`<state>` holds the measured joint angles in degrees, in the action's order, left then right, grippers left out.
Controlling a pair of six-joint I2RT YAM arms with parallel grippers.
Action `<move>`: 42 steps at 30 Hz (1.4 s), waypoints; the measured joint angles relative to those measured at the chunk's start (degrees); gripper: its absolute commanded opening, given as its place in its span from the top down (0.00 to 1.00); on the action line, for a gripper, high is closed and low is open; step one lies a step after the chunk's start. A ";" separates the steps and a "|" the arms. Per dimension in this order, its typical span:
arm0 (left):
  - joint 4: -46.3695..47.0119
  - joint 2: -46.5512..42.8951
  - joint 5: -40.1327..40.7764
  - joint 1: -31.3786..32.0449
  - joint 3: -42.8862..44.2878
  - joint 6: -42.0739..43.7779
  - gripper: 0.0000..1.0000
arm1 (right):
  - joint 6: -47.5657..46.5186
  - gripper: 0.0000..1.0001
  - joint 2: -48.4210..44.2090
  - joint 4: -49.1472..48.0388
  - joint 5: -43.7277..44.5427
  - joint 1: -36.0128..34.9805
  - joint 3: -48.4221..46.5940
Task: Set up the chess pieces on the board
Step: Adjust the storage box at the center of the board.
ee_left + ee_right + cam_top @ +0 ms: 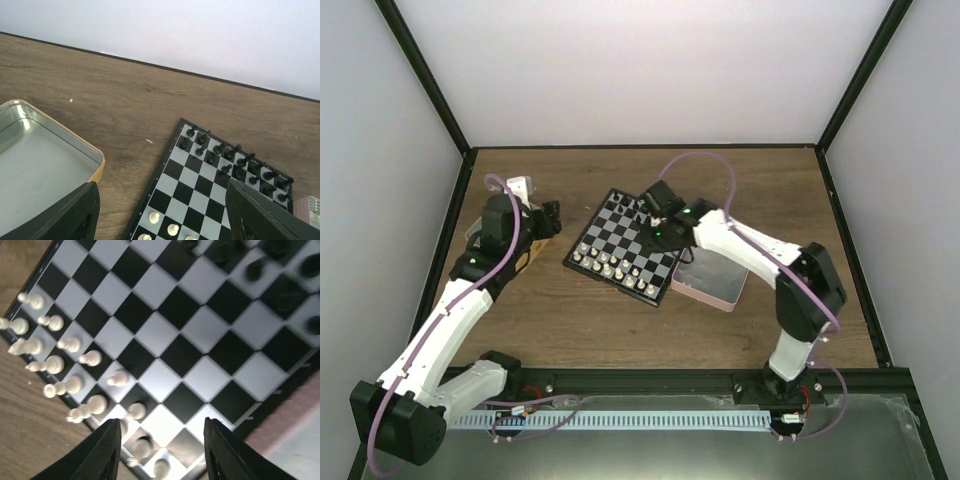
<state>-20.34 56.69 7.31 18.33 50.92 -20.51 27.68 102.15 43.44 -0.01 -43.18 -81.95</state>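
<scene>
The board point(610, 238) lies tilted in the middle of the table. Cream-white pieces point(610, 268) stand along its near edge and black pieces point(625, 206) along its far edge. My right gripper point(655, 222) is open and empty, low over the board's right part; in the right wrist view point(162, 445) its jaws stand wide apart above the squares near the white pieces point(62, 362). My left gripper point(552, 220) is open and empty beside the board's left edge; the left wrist view shows the board point(192, 192), its black pieces point(225, 160) and white pieces point(162, 223).
A yellow-sided metal tin point(35, 165) sits left of the board under my left arm. A pink square tray point(710, 283) lies right of the board, touching its edge. Black frame posts and white walls bound the table.
</scene>
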 measured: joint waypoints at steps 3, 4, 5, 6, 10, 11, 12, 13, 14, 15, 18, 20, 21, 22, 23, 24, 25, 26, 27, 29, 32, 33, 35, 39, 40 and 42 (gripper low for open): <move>0.39 0.02 -0.72 -0.04 -0.15 0.00 0.29 | 0.22 0.47 -5.51 -2.08 1.25 4.15 4.96; 0.55 0.02 -0.96 -0.04 -0.17 0.00 0.29 | 0.22 0.45 -6.69 -2.62 1.62 5.64 6.49; 0.70 0.04 -1.11 -0.04 -0.20 0.00 0.29 | 0.22 0.42 -7.72 -3.04 1.88 7.26 8.22; 0.96 0.04 -1.22 -0.04 -0.28 0.00 0.29 | 0.15 0.40 -8.55 -3.45 2.25 8.79 10.01; 1.75 0.13 -1.60 -0.09 -0.90 0.00 0.29 | -1.16 0.28 -9.92 -3.98 5.60 14.56 16.59; 1.95 0.15 -1.66 -0.09 -1.16 0.00 0.29 | -1.95 0.27 -9.92 -4.07 6.58 15.91 17.59; 2.03 0.20 -1.84 -0.09 -1.36 0.00 0.29 | -2.56 0.26 -9.92 -4.11 7.37 16.98 18.21; 2.25 0.35 -2.05 -0.09 -1.53 0.00 0.29 | -3.80 0.25 -9.92 -4.02 8.39 18.25 18.45; 2.36 0.59 -2.25 -0.09 -1.55 0.00 0.29 | -4.68 0.23 -9.92 -4.35 9.09 19.30 18.45; 2.56 0.85 -2.43 -0.09 -1.55 0.00 0.29 | -5.57 0.23 -9.92 -4.81 9.68 20.13 18.29; 3.23 1.68 -2.89 -0.09 -1.55 0.02 0.29 | -9.09 0.22 -9.88 -7.17 10.73 22.38 18.01; 3.41 1.92 -3.10 -0.09 -1.55 0.02 0.29 | -11.37 0.24 -9.51 -8.31 10.67 23.15 17.92; 3.56 1.99 -3.15 -0.09 -1.55 0.02 0.29 | -12.66 0.26 -9.01 -8.83 10.51 23.34 17.81; 3.65 2.01 -3.30 -0.09 -1.55 0.02 0.29 | -13.97 0.27 -8.20 -9.18 10.36 23.50 17.55; 3.74 2.03 -3.43 -0.09 -1.55 0.00 0.29 | -15.28 0.29 -7.13 -9.27 10.14 23.52 17.11; 3.87 2.08 -3.61 -0.09 -1.55 0.00 0.29 | -16.59 0.31 -5.88 -9.29 9.68 23.58 16.57; 4.00 2.14 -3.87 -0.09 -1.55 0.00 0.29 | -17.81 0.33 -4.55 -9.16 9.18 23.61 15.91; 4.04 2.21 -4.02 -0.09 -1.55 0.00 0.29 | -18.95 0.34 -3.28 -9.18 8.74 23.61 15.32; 4.04 2.29 -4.17 -0.09 -1.55 0.00 0.29 | -19.65 0.37 -2.32 -9.11 8.44 23.63 14.91; 4.04 2.40 -4.42 -0.09 -1.55 0.00 0.29 | -21.24 0.44 -0.98 -8.98 7.78 23.93 14.47; 4.09 2.40 -4.59 -0.09 -1.55 0.00 0.30 | -22.43 0.59 -0.37 -8.81 7.89 24.65 14.21; 4.09 2.40 -4.61 -0.09 -1.55 -0.02 0.30 | -22.58 0.62 -0.24 -8.79 8.26 24.94 14.14; 4.11 2.40 -4.63 -0.09 -1.55 -0.02 0.29 | -22.45 0.65 0.02 -8.55 9.20 25.49 14.08; 4.13 2.40 -4.63 -0.09 -1.60 -0.02 0.29 | -21.57 0.70 0.04 -8.04 11.15 26.67 14.10; 4.17 2.40 -4.63 -0.09 -1.64 -0.02 0.29 | -21.05 0.72 0.02 -7.98 11.50 27.10 14.19; 4.17 2.38 -4.63 -0.09 -1.68 -0.02 0.29 | -19.89 0.75 -0.26 -7.93 11.98 28.09 14.58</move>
<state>-16.16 59.07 2.68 18.24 49.23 -20.53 7.79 101.89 35.51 11.97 -15.09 -67.37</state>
